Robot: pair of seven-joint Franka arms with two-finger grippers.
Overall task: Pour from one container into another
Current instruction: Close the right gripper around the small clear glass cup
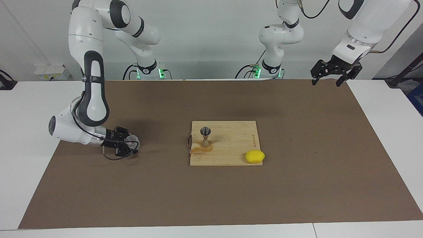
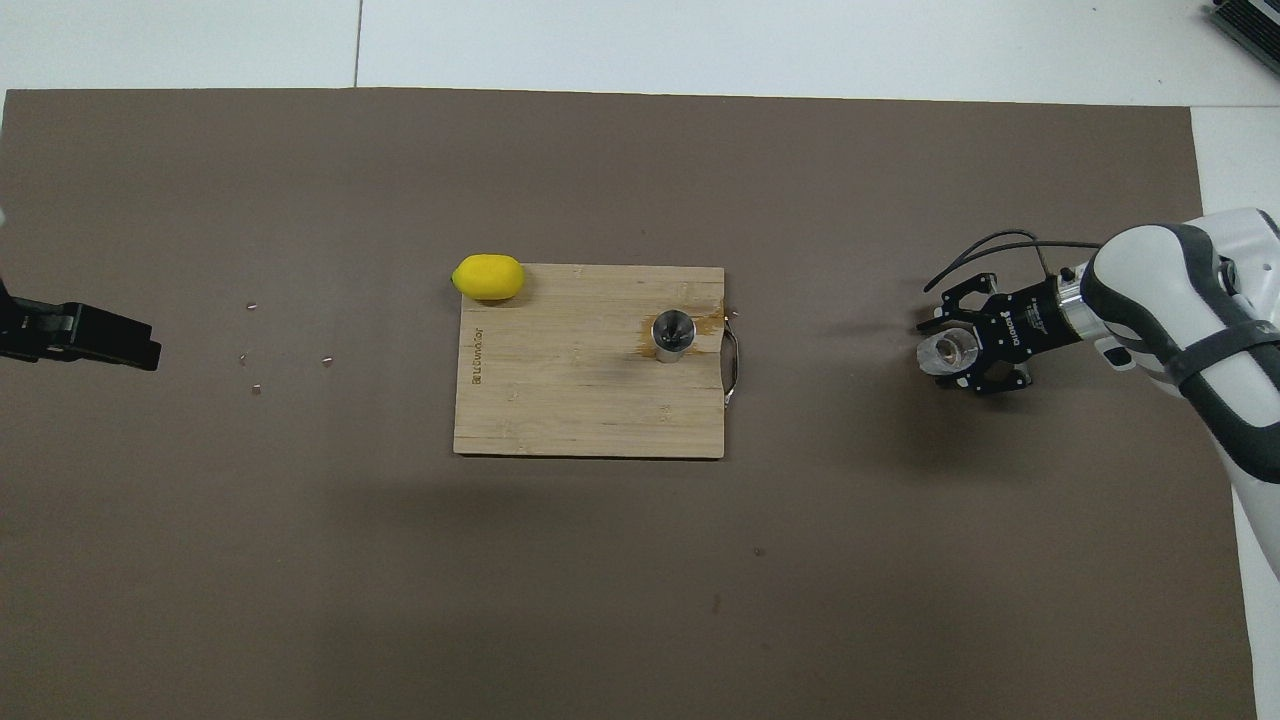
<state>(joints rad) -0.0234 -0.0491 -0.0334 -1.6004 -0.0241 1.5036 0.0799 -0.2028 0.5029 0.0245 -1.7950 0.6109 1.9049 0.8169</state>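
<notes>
Toward the right arm's end of the brown mat (image 1: 297,185), the right gripper (image 1: 129,144) lies low and tilted steeply downward, its fingers set on either side of the glass tumbler (image 1: 133,142). Whether they already press on the glass cannot be told. The tumbler stands upright on the mat, well apart from the cutting board (image 1: 231,148).

Target vessel: the metal jigger (image 1: 205,136) stands upright on the cutting board at mid-table, close to the board's edge that carries the metal handle (image 1: 188,142), which is the edge facing the tumbler. A brownish stain (image 1: 201,150) lies on the board at its foot.

Governing relation: the jigger lies along the gripper's own pointing direction as seen from above, straight toward the table's middle, with bare mat between. The overhead view confirms tumbler (image 2: 946,352), jigger (image 2: 672,332) and right gripper (image 2: 962,348) in near line along the table's length. Judgement: a firm grip, a lift and a straight carry over the handle edge should follow; the jigger's mouth is narrow, so alignment over it matters.

The lemon (image 1: 254,156) sits at the board's corner away from the robots. The left gripper (image 1: 332,73) waits open, raised over the middle of the mat's short end by its own base.
</notes>
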